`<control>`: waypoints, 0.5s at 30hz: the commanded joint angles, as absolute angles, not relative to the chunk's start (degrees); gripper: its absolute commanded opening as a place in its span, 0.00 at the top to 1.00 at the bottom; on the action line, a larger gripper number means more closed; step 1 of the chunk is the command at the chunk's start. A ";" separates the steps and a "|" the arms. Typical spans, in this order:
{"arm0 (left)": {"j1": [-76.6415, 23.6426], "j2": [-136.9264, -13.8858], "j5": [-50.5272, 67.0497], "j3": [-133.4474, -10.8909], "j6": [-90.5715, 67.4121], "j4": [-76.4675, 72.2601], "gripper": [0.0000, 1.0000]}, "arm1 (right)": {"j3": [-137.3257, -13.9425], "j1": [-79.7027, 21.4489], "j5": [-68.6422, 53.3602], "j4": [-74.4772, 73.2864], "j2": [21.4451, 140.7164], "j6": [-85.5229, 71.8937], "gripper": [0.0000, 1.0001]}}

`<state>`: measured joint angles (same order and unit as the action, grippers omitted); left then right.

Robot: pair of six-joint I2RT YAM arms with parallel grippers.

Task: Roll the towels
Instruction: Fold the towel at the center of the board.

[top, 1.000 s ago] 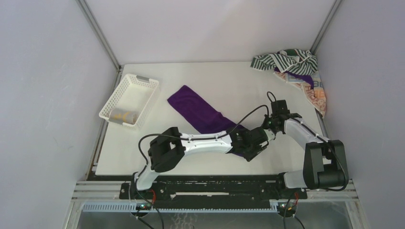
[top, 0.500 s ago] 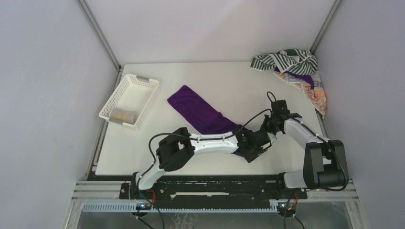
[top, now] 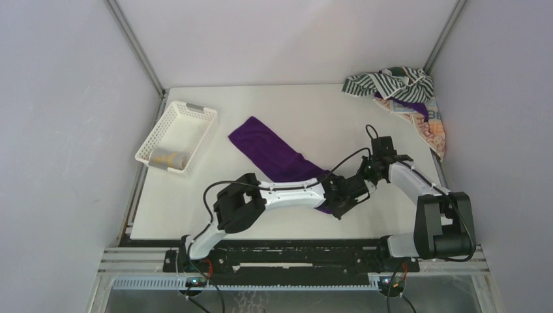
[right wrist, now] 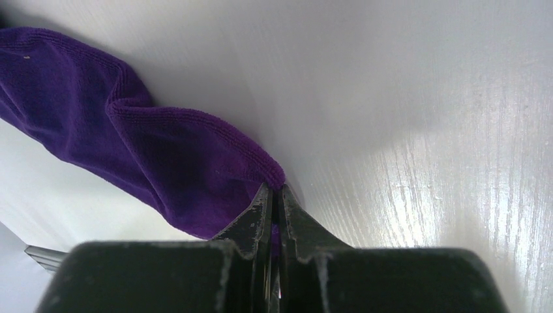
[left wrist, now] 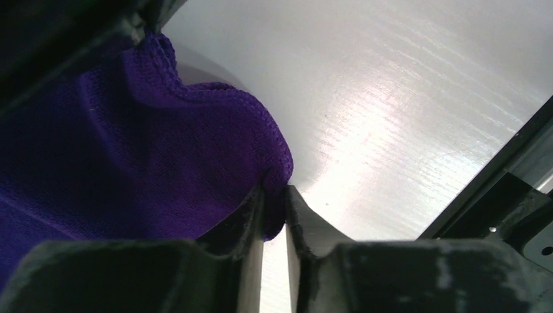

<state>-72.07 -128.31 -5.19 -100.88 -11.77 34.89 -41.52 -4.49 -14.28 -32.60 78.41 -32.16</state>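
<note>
Stretching low across the white table [top: 293, 111], both arms meet at the near end of the solid purple cloth towel [top: 274, 153], left gripper [left wrist: 274, 203] and right gripper [right wrist: 274, 195] each pinching its hem.

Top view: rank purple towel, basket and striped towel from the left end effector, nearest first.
1. Purple towel, centre of the table: its near corner is pinched in the left end effector.
2. Striped towel, far right corner.
3. Basket, left side of the table.
</note>
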 commanded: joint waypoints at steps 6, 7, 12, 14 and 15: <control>-70.00 -121.57 -0.64 -93.02 -13.02 32.23 1.00 | -42.98 -4.40 -13.77 -34.65 74.35 -30.99 1.00; -70.01 -120.28 -0.09 -93.04 -13.21 32.07 1.00 | -43.31 -4.39 -13.33 -35.13 73.75 -30.94 1.00; -71.54 -114.43 2.72 -96.16 -13.25 33.96 1.00 | -46.60 -4.27 -7.46 -40.70 69.45 -30.17 1.00; -72.45 -112.09 3.31 -97.38 -13.10 34.54 1.00 | -47.85 -3.95 -3.91 -43.42 66.67 -29.83 1.00; -72.81 -111.32 4.09 -98.09 -13.31 34.87 1.00 | -48.46 -3.59 -2.79 -44.63 65.43 -29.88 1.00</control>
<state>-71.33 -119.07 0.64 -94.63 -12.43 33.56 -44.14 -4.47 -9.87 -39.92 70.72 -31.62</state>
